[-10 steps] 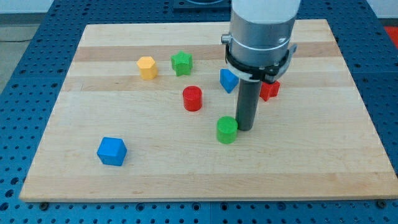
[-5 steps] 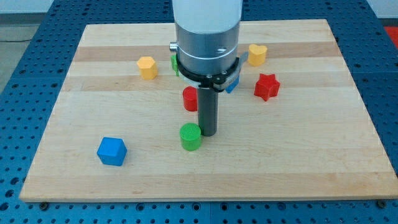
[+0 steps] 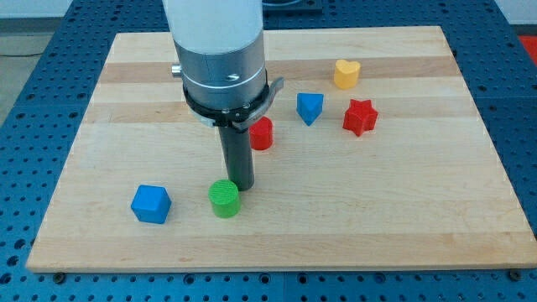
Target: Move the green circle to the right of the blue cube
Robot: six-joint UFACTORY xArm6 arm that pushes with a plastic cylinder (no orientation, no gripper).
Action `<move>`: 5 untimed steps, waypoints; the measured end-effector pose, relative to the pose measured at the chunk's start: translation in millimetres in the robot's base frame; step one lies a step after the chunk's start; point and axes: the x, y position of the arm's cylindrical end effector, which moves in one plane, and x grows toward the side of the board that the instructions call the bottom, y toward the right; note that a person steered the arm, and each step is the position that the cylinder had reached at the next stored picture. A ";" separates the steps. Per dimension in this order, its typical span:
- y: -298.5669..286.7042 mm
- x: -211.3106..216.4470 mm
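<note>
I have no fingers to spread or close, only a rod. Taking the blue cube [image 3: 151, 204] as landmark, at the lower left of the surface [image 3: 403, 226]: the green circle [image 3: 224, 199] sits near it on its right, a gap between them. My tip [image 3: 242, 185] touches the circle's upper right edge. I judge the push nearly finished; next I'd nudge the circle a little closer, level with the cube, without striking it.
</note>
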 end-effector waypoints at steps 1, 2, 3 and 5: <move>-0.6 4.5; -4.7 5.6; 20.1 5.9; 26.3 25.9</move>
